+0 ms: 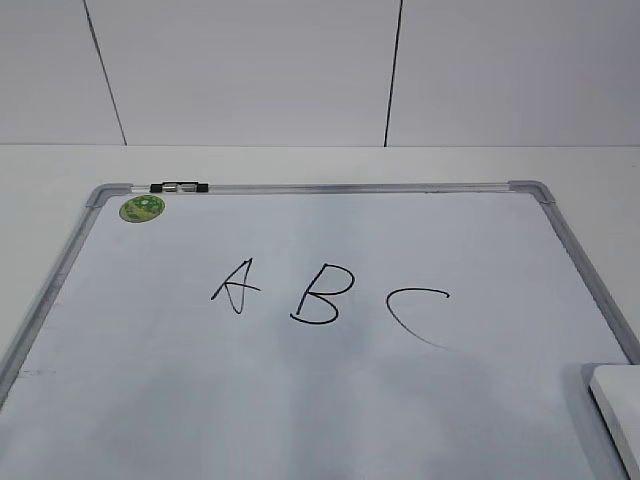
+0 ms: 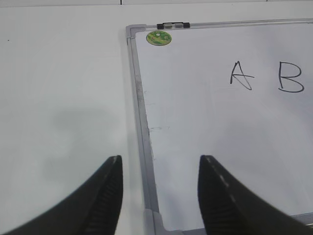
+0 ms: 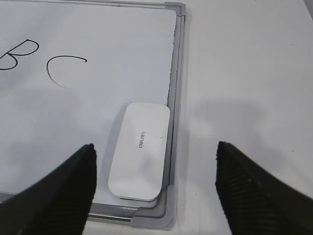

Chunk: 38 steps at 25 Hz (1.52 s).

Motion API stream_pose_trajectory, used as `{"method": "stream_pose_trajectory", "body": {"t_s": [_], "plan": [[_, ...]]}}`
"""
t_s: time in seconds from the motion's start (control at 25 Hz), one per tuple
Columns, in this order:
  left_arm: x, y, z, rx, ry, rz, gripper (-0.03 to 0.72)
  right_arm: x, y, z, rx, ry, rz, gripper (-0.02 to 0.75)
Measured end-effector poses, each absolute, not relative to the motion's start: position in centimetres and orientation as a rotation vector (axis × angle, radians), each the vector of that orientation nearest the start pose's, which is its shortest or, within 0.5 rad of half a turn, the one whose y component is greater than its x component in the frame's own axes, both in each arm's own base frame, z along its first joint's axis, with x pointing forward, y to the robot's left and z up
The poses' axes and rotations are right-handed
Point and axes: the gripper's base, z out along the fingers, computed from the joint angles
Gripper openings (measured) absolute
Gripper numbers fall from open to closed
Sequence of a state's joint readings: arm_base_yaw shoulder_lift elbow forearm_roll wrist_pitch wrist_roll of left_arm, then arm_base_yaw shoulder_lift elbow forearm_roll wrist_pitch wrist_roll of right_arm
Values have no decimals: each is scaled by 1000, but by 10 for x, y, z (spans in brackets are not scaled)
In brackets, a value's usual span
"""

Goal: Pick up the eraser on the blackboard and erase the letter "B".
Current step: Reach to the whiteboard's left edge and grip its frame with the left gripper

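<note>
White panels with thin dark seams make the wall behind a pale white table [image 1: 320,165], and on this table lies the blackboard [image 1: 300,400], which is in fact a large white dry-erase board with a grey metal frame and rounded grey corner pieces.

At the far left corner of the board sits a small round green sticker [image 1: 142,208], and just beside it a small black and silver clip [image 1: 180,186] is fixed on the top rail. In the left wrist view the left gripper [image 2: 159,196] hangs above the near left corner of the frame, one black ribbed finger over the table and the other over the board; its jaws stand well apart and grasp nothing.

Three black hand-drawn letters stand in a row across the middle of the board. First comes the black "A" [image 1: 236,286], then the letter "B" [image 1: 318,296] near it, complete and not wiped, then the black "C" [image 1: 415,312].

At the near right corner of the board lies the eraser [image 3: 140,149], a white smooth plastic oblong block with rounded corners and small grey print. It lies flat, its long side along the right rail. The right gripper [image 3: 156,188] hovers above it with jaws spread wide and released, not touching it.
</note>
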<state>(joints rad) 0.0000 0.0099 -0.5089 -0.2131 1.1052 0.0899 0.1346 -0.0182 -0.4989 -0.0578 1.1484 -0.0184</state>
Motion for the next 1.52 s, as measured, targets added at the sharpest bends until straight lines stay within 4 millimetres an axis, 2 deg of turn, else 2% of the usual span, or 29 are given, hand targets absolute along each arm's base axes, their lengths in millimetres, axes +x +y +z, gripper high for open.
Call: {"method": "stream_pose_trajectory", "body": {"t_s": [0.28, 0.44, 0.56, 0.76, 0.96, 1.08, 1.2, 1.52], "plan": [[-7, -17, 278, 109, 2074, -202, 381, -11, -6, 270, -156, 2108, 6, 594], [-4, -17, 281, 107, 2090, -203, 383, -12, -3, 282, -182, 2117, 38, 594], [4, -17, 294, 120, 2118, -200, 400, -1, 0, 293, -221, 2232, 39, 594], [23, -17, 311, 117, 2188, -205, 428, 28, 5, 306, -245, 2367, 44, 594], [54, -17, 322, 100, 2263, -214, 431, 52, 8, 306, -252, 2415, 41, 594], [78, -18, 320, 82, 2310, -244, 431, 61, 8, 306, -247, 2411, 23, 594], [103, -20, 313, 84, 2381, -279, 431, 67, 8, 304, -237, 2445, 16, 594], [166, -23, 278, 74, 2618, -343, 431, 85, 10, 295, -239, 2565, 11, 596]]}}
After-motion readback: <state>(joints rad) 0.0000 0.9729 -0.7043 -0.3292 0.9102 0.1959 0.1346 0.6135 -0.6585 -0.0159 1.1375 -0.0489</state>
